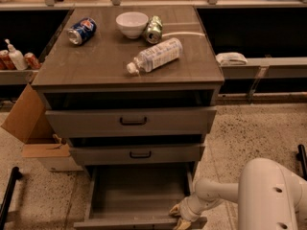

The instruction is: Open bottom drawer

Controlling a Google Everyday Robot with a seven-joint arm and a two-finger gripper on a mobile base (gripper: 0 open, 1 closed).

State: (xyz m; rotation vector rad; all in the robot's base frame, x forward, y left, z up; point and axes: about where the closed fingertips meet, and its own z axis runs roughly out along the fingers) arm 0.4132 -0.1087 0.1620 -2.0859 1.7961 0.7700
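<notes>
In my one camera view, the bottom drawer (136,191) stands well out from the cabinet (201,75), its inside showing below the middle drawer (139,154), so I judge the opening all but done. The gripper (179,216) sits low at the right end of that drawer's front. It is about half open. All that looks left is backing the arm away.

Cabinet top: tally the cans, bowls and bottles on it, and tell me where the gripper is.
Cans: 2 (blue can, green can)
Bowls: 1 (white bowl)
Bottles: 1 (plastic bottle)
Total: 4
The gripper is at the right end of the open bottom drawer front.
</notes>
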